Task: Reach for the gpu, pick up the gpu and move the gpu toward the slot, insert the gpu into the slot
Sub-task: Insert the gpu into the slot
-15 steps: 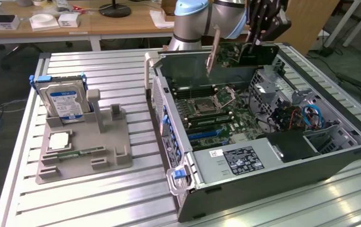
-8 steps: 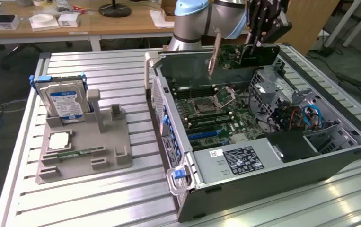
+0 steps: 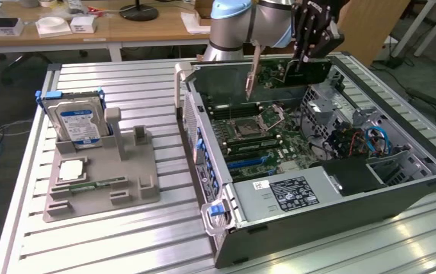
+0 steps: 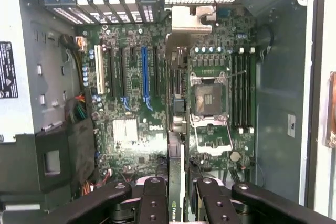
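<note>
My gripper [image 3: 306, 56] hangs over the open computer case [image 3: 202, 125], shut on the gpu [image 3: 298, 73], a dark card held on edge with its metal bracket [image 3: 254, 73] pointing down toward the motherboard. From the wrist, the gpu [image 4: 176, 129] appears edge-on between my black fingers [image 4: 155, 199], its bracket [image 4: 190, 18] at the far end and the gripper [image 4: 178, 203] shut around it. The slot, a long blue strip [image 4: 145, 74], lies on the board beside the card's line, apart from it. It is also visible as blue strips [image 3: 246, 162] low on the board.
The square processor socket [image 3: 247, 127] [image 4: 209, 98] sits under the card, with memory slots [image 4: 242, 90] beyond. A power supply [image 3: 294, 193] and cables [image 3: 370, 140] fill the case's near end. A grey fixture [image 3: 99, 188] holds a blue-labelled hard drive [image 3: 80, 123].
</note>
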Tool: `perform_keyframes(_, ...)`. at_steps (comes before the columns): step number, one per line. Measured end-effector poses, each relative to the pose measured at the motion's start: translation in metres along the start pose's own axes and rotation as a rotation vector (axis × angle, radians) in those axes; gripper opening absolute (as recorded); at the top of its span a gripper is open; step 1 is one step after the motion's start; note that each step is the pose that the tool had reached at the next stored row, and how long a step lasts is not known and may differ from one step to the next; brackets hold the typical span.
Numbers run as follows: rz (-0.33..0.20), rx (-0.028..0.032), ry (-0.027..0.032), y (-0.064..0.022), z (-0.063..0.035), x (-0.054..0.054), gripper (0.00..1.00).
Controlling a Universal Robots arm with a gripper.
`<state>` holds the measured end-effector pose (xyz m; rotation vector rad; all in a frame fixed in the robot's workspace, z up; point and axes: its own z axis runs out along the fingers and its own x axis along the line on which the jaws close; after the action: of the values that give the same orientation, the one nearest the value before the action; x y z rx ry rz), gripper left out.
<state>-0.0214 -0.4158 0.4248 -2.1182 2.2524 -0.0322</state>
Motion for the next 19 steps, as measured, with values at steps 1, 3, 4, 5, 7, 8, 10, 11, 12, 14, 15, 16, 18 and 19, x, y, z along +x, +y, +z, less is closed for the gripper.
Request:
perform_keyframes(1, 0.000, 0.0000, 0.0000, 0.0021, 0.0011, 0.001, 0.26)
perform_keyframes(3, 0.000, 0.0000, 0.0000, 0.0063, 0.0032, 0.001, 0.26)
perform_keyframes(4, 0.000, 0.0000, 0.0001, 0.0079, 0.0046, 0.001, 0.26)
perform_keyframes(5, 0.000, 0.0000, 0.0002, 0.0094, 0.0060, 0.001, 0.26)
perform_keyframes(7, 0.000, 0.0000, 0.0001, 0.0124, 0.0095, 0.002, 0.26)
perform_keyframes(8, 0.000, 0.0001, 0.0001, 0.0133, 0.0113, 0.002, 0.26)
perform_keyframes(10, 0.000, 0.0000, 0.0002, 0.0148, 0.0147, 0.002, 0.26)
perform_keyframes(11, 0.000, 0.0000, 0.0001, 0.0152, 0.0166, 0.002, 0.26)
perform_keyframes(12, 0.000, 0.0000, 0.0002, 0.0155, 0.0184, 0.003, 0.26)
perform_keyframes(14, 0.000, 0.0000, 0.0002, 0.0157, 0.0220, 0.003, 0.26)
perform_keyframes(15, 0.000, 0.0000, 0.0001, 0.0158, 0.0238, 0.004, 0.26)
perform_keyframes(16, 0.000, 0.0000, 0.0001, 0.0158, 0.0256, 0.005, 0.26)
perform_keyframes(18, 0.000, -0.0001, 0.0003, 0.0159, 0.0292, 0.008, 0.26)
perform_keyframes(19, 0.000, -0.0001, 0.0004, 0.0159, 0.0310, 0.010, 0.26)
